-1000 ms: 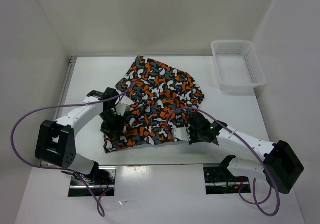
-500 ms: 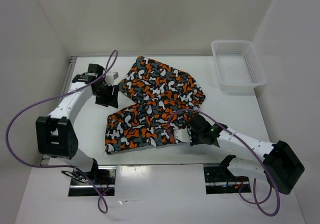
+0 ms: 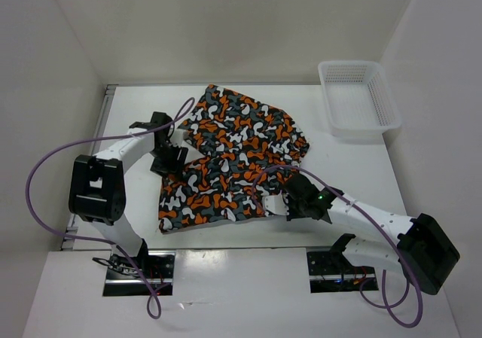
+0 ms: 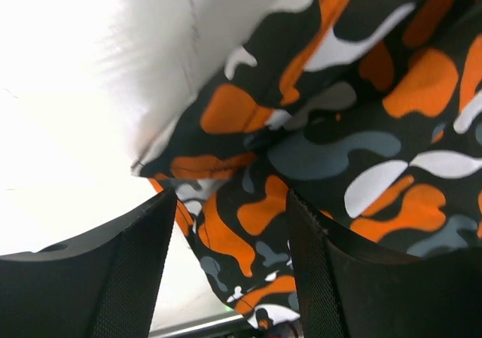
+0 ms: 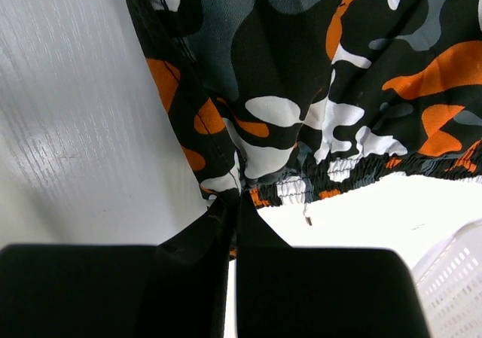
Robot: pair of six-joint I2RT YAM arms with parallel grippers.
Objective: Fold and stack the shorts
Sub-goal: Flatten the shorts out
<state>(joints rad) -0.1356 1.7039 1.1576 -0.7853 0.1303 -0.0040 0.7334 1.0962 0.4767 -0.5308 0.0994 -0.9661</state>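
Observation:
The camouflage-print shorts lie spread on the white table, with the near half laid in a flat band along the front. My left gripper is open at the shorts' left edge. In the left wrist view the fabric fills the gap between the spread fingers of this gripper, and nothing is pinched. My right gripper is shut on the near right edge of the shorts. In the right wrist view its closed tips pinch the fabric next to the elastic waistband.
A white mesh basket stands at the back right of the table, and its corner shows in the right wrist view. White walls close in the table on the left, back and right. Purple cables loop from both arms.
My left gripper let go of the near left part of the shorts, moved toward the back of the table, and has come back to the shorts' left edge. The right gripper stays shut in place.

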